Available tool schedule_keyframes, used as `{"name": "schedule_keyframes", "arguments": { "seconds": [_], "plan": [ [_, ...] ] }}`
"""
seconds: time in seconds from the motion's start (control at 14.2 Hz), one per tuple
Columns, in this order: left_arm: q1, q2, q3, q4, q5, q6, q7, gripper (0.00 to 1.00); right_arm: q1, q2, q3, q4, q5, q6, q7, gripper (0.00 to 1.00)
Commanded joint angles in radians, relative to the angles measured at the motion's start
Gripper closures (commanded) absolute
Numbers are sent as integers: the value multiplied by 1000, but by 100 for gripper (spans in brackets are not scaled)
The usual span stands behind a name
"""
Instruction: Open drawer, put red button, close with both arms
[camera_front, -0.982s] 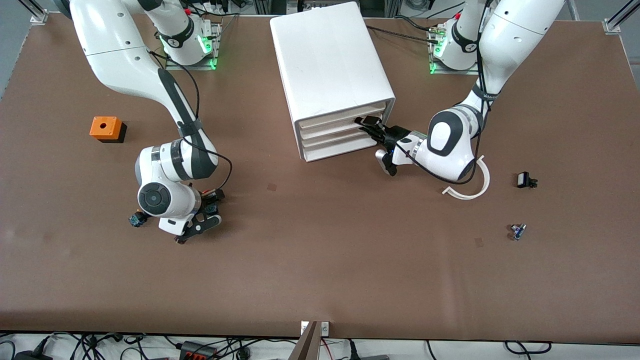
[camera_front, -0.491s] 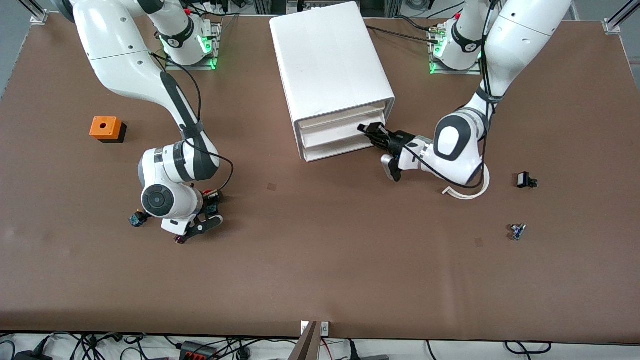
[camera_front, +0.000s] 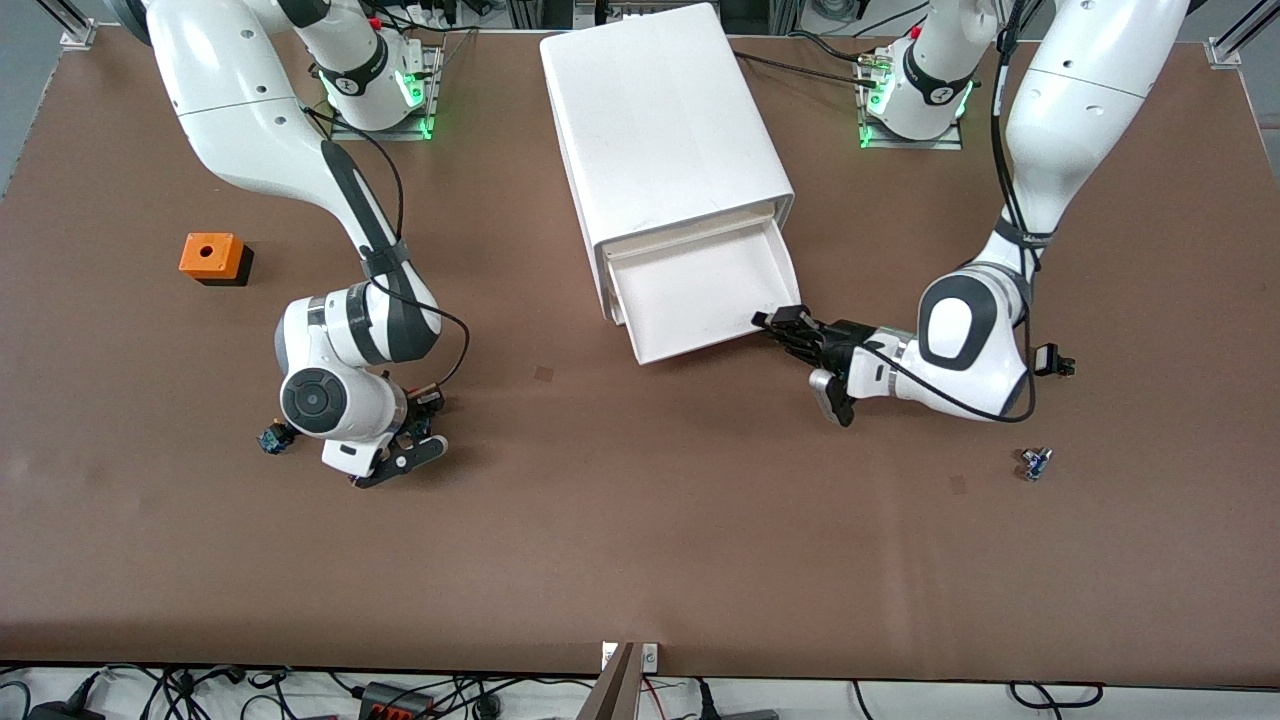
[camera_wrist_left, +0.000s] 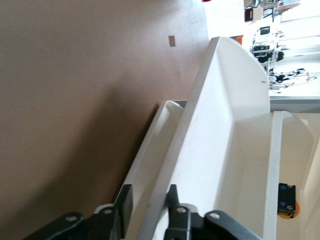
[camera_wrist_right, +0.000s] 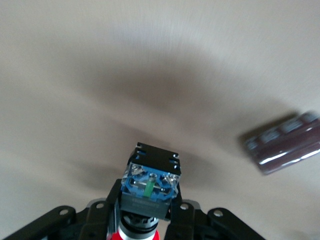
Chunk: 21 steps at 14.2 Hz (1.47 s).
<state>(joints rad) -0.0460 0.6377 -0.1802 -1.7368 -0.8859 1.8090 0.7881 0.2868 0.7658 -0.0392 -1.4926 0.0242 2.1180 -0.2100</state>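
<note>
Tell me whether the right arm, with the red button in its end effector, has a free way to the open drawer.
Probably yes. The drawer is pulled out with a black and orange block in its rear part. The right end effector, shut on the red button, has only table between. The left end effector grips only the drawer's front corner.

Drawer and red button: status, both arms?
Left gripper shut on the drawer front wall, drawer pulled out. Right gripper shut on the red button, over the table toward the right arm's end. Black and orange block seen inside the drawer.

No legible text — perhaps too small.
</note>
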Motion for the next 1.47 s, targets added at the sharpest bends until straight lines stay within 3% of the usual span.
{"name": "schedule_keyframes", "arguments": {
  "seconds": [0.0, 0.14, 0.56, 1.05, 1.12, 1.4],
  "plan": [
    [12, 5, 4, 39, 60, 6, -24, 0, 17, -34, 1, 72, 55, -24, -9, 100],
    [12, -21, 4, 63, 109, -20, -53, 0, 57, -52, -1, 126, 63, -56, -8, 100],
    [21, -21, 5, 350, 467, -316, -340, 0, 204, -121, -1, 273, 63, -251, 125, 100],
    [26, -141, 7, 397, 956, -373, -441, 0, 388, -149, 1, 351, 63, -322, 362, 100],
    [29, -145, 11, 439, 1002, -375, -440, 0, 406, -142, 1, 359, 63, -317, 363, 100],
    [104, -148, 7, 613, 1001, -439, -440, 0, 488, -112, -1, 373, 62, -265, 446, 100]
  ]
}}
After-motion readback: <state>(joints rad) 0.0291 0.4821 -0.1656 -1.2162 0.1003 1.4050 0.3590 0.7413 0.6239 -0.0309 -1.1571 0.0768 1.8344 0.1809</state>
